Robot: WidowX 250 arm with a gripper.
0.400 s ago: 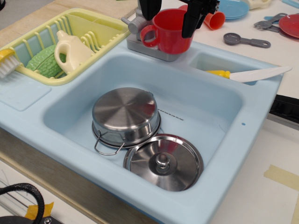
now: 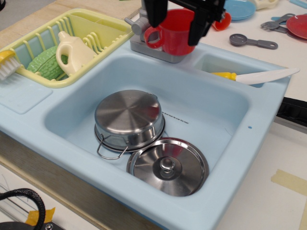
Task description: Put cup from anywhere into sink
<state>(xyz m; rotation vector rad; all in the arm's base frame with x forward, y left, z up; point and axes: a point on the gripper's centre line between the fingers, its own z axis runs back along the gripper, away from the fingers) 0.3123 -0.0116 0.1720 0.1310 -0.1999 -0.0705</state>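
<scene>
The red cup [image 2: 175,33] with its loop handle to the left is upright at the back rim of the light blue sink [image 2: 216,110], in front of the gray faucet [image 2: 138,25]. My gripper [image 2: 177,19] comes down from above. Its black fingers [image 2: 156,12] press the cup's left and right sides, shut on it. The cup's rim is partly hidden by the gripper body. I cannot tell whether the cup's base rests on the faucet base or hangs just above it.
A steel pot [image 2: 128,117] lies upside down in the basin with its lid [image 2: 168,165] beside it. A yellow-green dish rack [image 2: 96,26] stands on the left. A white knife [image 2: 261,76] lies across the small side compartment. An orange cup [image 2: 221,19], a spoon [image 2: 252,41] and plates lie behind.
The gripper has come lower around the cup and now hides more of the rim and of the orange cup behind. The cup has barely shifted.
</scene>
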